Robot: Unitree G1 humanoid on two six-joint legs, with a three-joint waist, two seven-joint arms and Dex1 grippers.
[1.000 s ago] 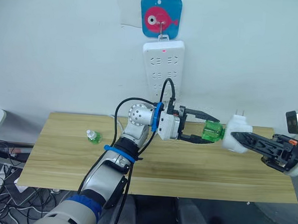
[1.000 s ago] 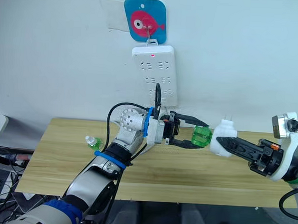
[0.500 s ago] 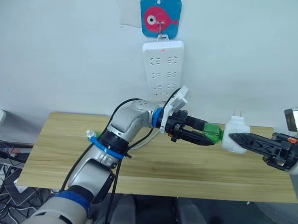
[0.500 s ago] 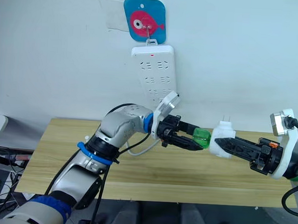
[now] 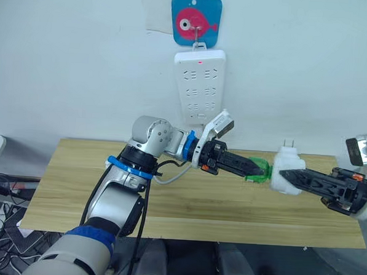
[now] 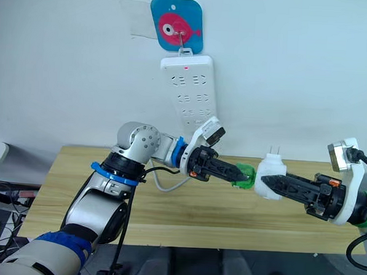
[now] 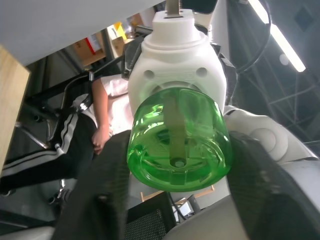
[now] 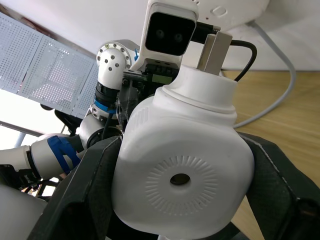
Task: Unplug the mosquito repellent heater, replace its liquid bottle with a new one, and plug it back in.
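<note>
Two grippers: both meet in the air above the pale wooden tabletop point(image 5: 186, 205), at about 3 o'clock from the middle of the head views.
Right gripper point(image 5: 286, 176): its two black fingers are closed around the small white rounded-cube plastic mosquito repellent heater point(image 5: 287, 174), which is held clear of the table with its two metal plug prongs pointing up.
Left gripper point(image 5: 254, 171): its black fingers are closed on the clear green plastic liquid bottle point(image 5: 259, 170), whose neck sits in the heater; the left wrist view looks straight at the bottle's round base with the wick down its middle.
Heater's place: in the air at 3 o'clock, well apart from the long white plastic power strip point(image 5: 200, 83) hanging on the wall at 12 o'clock.
Done so far: the heater is unplugged and off the strip.
Step in hand: by my judgement, the bottle is being turned at the heater's neck; whether it is the old one coming out or the new one going in cannot be told.
Left to do: finishing the bottle swap, then plugging the heater back into the strip.
Power strip: a small red light glows near its top.
Wall hook: a blue square plastic hook plate with a pink fish picture point(image 5: 196, 18) holds the strip.
Writing: none can be read on the bottle, the heater or the strip.
</note>
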